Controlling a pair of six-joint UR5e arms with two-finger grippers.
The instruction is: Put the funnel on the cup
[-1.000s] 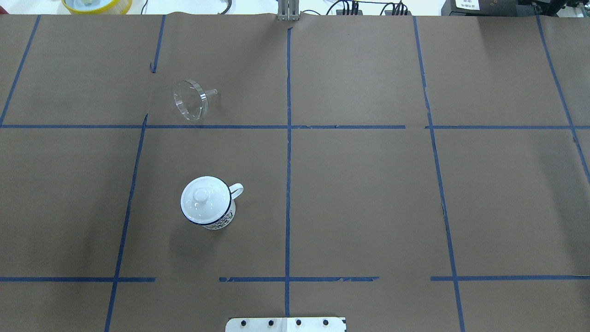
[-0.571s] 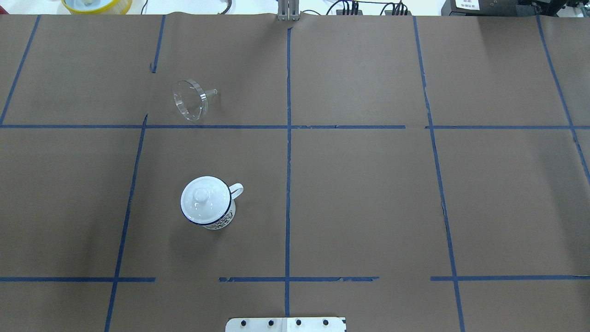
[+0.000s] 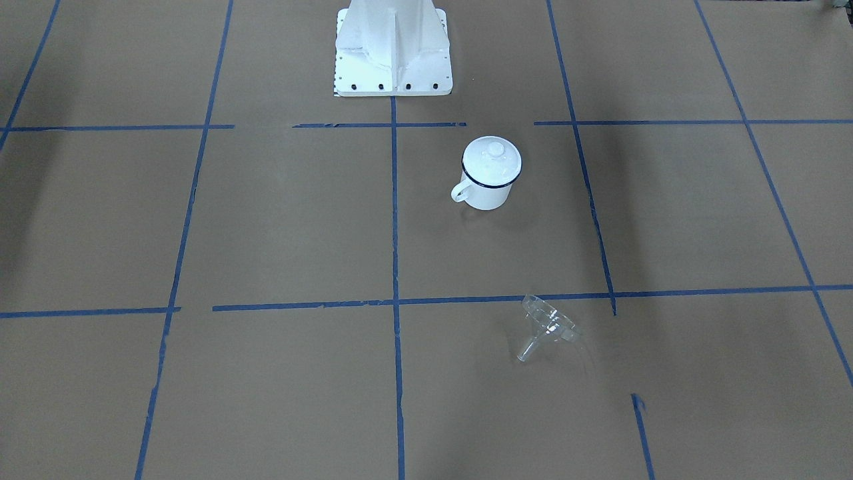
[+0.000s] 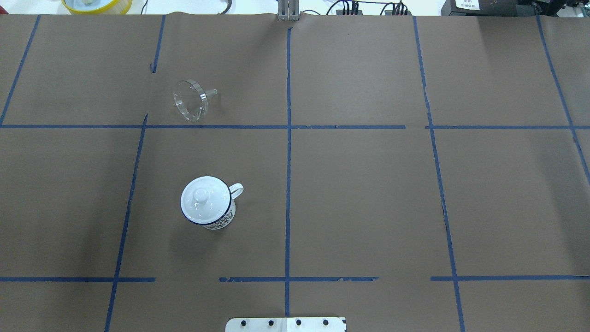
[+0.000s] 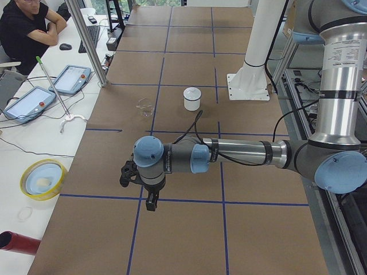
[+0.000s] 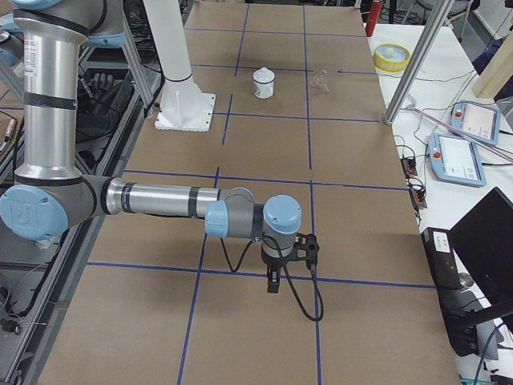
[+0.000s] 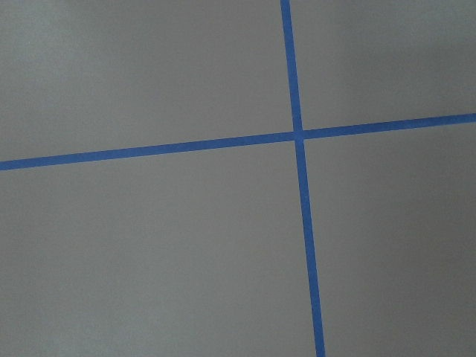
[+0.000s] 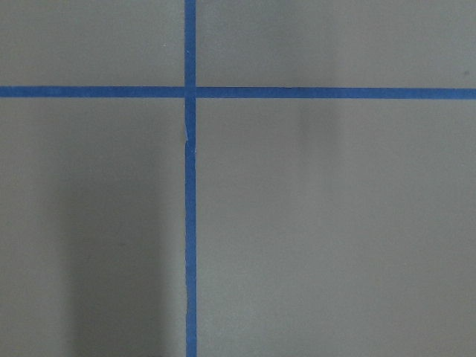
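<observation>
**A:** Where does the funnel lie from the cup?

**B:** Beyond the cup, away from the robot and well apart. It's on its side, spout toward the robot's right (a lid caps the cup). Your left gripper looks nearer the cup than your right gripper. Fingers open or closed, I cannot tell

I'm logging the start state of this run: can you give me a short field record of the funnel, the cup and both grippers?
funnel: lying on its side on the table, untouched
cup: upright, handle toward robot's right
lid: on the cup, covering its mouth
left gripper: over bare table, away from both; jaw state unclear
right gripper: same
</observation>
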